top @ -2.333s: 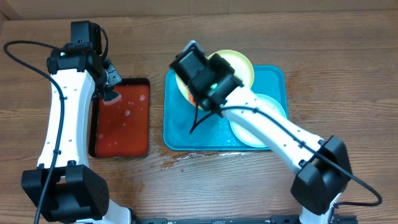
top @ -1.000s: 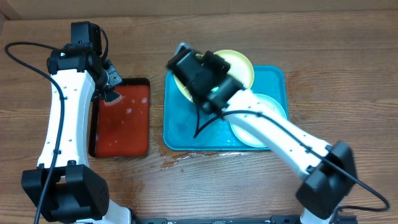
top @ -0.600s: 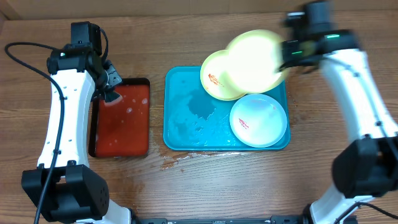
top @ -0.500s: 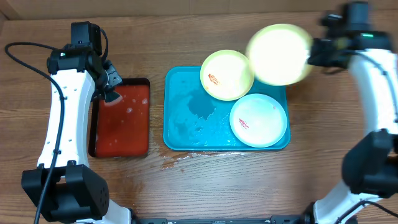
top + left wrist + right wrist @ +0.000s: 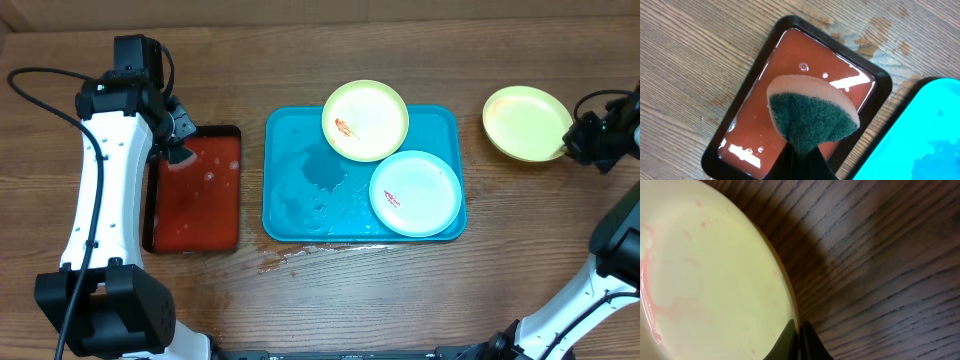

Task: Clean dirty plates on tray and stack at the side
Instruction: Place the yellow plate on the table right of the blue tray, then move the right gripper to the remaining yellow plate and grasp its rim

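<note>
The turquoise tray (image 5: pixel 300 190) lies mid-table. On it are a yellow-green plate (image 5: pixel 366 121) with a red smear at the back and a pale blue plate (image 5: pixel 416 193) with a red smear at the right. My right gripper (image 5: pixel 578 139) is shut on the rim of a second yellow-green plate (image 5: pixel 525 122), held right of the tray over the wood; the right wrist view shows its rim (image 5: pixel 715 270) pinched between the fingers (image 5: pixel 799 332), with faint pink streaks. My left gripper (image 5: pixel 802 160) is shut on a green-and-tan sponge (image 5: pixel 812 115) above the red tray.
A black-rimmed red tray (image 5: pixel 195 190) with liquid sits left of the turquoise tray; it also shows in the left wrist view (image 5: pixel 795 65). Water is puddled on the turquoise tray's left half and at its front edge (image 5: pixel 285 255).
My right arm has swung from over the tray's back to the far right, carrying a yellow-green plate off the tray and out over the wood. The left arm has not moved.
</note>
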Controlling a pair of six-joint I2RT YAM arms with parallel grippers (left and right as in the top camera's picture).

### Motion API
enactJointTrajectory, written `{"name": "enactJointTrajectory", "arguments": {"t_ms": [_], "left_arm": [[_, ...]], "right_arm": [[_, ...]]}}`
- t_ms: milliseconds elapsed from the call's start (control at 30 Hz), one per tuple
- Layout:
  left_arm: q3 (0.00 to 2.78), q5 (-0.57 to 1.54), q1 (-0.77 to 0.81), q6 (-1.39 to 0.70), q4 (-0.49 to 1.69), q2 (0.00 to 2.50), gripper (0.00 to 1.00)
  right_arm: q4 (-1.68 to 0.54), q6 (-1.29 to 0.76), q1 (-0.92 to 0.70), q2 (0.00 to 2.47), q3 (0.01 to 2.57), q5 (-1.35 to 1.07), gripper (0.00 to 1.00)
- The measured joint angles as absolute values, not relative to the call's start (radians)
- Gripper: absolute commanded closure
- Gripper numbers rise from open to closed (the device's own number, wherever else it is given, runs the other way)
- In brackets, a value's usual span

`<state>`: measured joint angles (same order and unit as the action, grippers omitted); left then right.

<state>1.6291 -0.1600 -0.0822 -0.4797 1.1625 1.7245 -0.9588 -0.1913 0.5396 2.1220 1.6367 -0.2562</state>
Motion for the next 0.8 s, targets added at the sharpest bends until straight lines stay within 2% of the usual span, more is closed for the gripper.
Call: {"name": "enactJointTrajectory", "arguments": {"t_ms": [133,300,433,533,567,667,700,800], "left_arm": [[1.629,-0.16,-0.082,-0.48,1.162,1.724,0.96],[1.629,-0.16,-0.082,-0.48,1.161,1.724,0.96],[1.629,-0.16,-0.082,-0.48,1.16,1.724,0.96],[1.629,-0.16,-0.082,-0.48,1.158,1.724,0.96],[1.629,-0.16,-0.082,-0.48,1.156,1.724,0.96],[1.629,-0.159,-0.082,-0.48,1.153,1.724,0.96],[1.629,-0.158,-0.082,-0.48,1.152,1.724,0.96],[1.629,-0.149,-0.082,-0.48,1.148,1.724,0.96]], "right_arm": [[-0.959,-0.197,0.535,2.122,1.636,-0.239,0.89],[-0.97,-0.197,0.527,2.122,1.636,-0.223,0.71],[-1.049,-0.188,0.527,2.122,1.654,-0.222,0.67],[-1.106,-0.16,0.525,2.122,1.713,-0.257,0.6],[-1.114,-0.137,0.522,2.122,1.739,-0.285,0.54],[-1.126,-0.034,0.494,2.113,1.81,-0.409,0.25],[-1.116,0.011,0.472,2.106,1.829,-0.456,0.2],[-1.041,0.114,0.384,2.084,1.852,-0.534,0.17]]}}
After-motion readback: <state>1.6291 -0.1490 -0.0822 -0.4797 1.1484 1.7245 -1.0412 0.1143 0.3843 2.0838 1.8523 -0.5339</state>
